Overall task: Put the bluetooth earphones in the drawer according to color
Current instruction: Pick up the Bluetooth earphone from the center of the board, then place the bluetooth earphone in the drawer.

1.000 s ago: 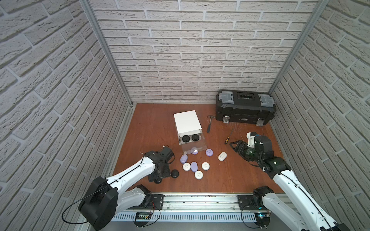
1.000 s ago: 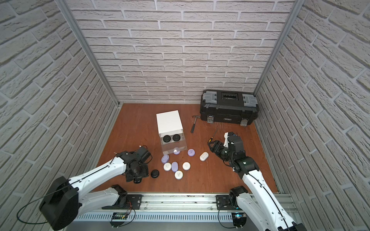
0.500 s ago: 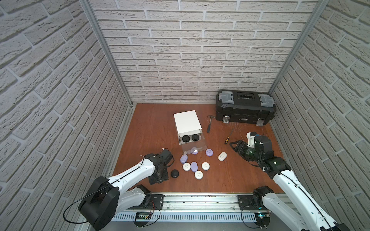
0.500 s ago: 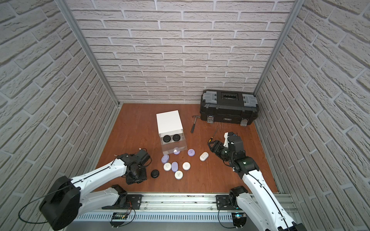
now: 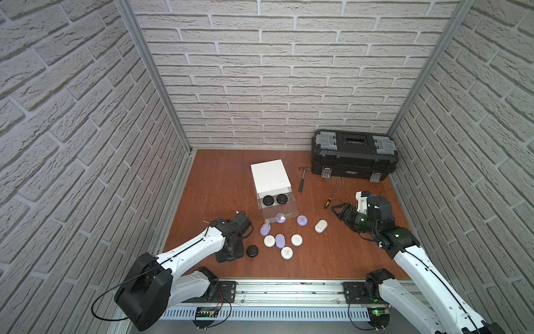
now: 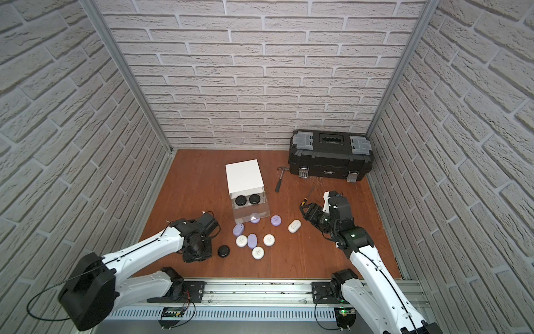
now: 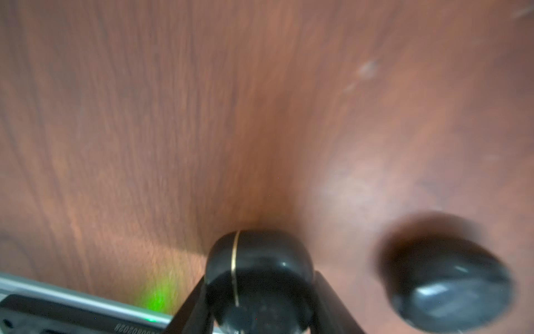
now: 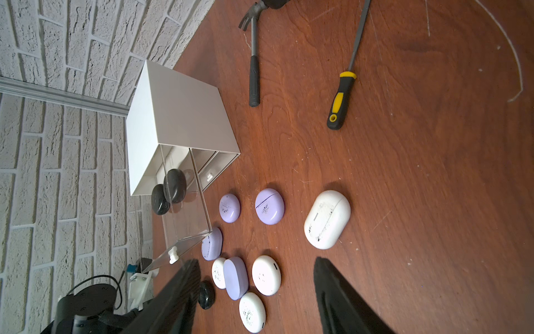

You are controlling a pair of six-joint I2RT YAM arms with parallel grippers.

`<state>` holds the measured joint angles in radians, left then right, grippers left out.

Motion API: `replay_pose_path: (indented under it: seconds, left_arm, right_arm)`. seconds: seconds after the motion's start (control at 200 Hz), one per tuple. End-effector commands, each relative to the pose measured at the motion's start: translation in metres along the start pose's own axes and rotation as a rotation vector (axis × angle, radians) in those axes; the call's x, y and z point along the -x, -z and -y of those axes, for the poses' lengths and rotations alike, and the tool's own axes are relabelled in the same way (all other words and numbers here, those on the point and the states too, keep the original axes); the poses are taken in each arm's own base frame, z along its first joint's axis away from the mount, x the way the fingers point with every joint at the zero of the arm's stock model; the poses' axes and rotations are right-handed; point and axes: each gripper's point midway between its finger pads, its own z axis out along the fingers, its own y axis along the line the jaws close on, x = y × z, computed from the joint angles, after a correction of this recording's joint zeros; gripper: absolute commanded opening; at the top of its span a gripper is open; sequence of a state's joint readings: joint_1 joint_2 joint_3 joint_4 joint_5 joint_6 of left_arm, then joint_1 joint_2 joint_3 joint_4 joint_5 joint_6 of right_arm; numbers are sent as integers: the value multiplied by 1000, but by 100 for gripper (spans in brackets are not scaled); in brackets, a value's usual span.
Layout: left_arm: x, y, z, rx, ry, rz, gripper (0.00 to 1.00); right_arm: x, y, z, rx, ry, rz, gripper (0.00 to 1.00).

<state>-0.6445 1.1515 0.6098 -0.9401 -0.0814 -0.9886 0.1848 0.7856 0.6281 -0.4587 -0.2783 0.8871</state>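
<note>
1. White brick walls (image 5: 260, 72) on three sides; scratched reddish wood desk (image 5: 219, 179).
2. White drawer (image 5: 270, 176) mid-desk, front facing the rail (image 5: 289, 289), top tray (image 5: 291, 206) pulled out, two black earphones (image 5: 268, 200) inside.
3. Left hand (image 7: 260, 297) clamped on a black case (image 7: 260, 260); right hand (image 8: 255, 261) apart, empty.
4. Lavender and white cases (image 5: 279, 241) clustered before the drawer; loose black case (image 5: 252, 251) beside left hand; oval white case (image 5: 320, 225) slanted toward back-right.

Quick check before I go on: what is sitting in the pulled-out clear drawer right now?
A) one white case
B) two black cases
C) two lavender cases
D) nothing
B: in a top view, two black cases lie side by side inside the pulled-out drawer, near the cabinet end.
</note>
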Motion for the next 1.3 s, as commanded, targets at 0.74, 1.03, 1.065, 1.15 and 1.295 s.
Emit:
replay_pose_path:
  seconds: [0.74, 1.03, 1.065, 1.15, 1.295]
  left_arm:
    - [111, 191, 141, -161, -393, 393, 38]
    - [131, 172, 203, -215, -483, 346, 38]
    - [131, 169, 206, -215, -487, 340, 38]
    - [132, 162, 211, -215, -495, 322, 38]
    - [131, 157, 213, -213, -504, 302, 38]
  right_arm:
    - [8, -5, -11, 42, -1, 6, 66]
    - [8, -3, -12, 48, -4, 10, 67]
    - [8, -3, -12, 49, -3, 11, 67]
    - [7, -2, -11, 48, -1, 10, 66]
    - [5, -4, -8, 44, -5, 7, 66]
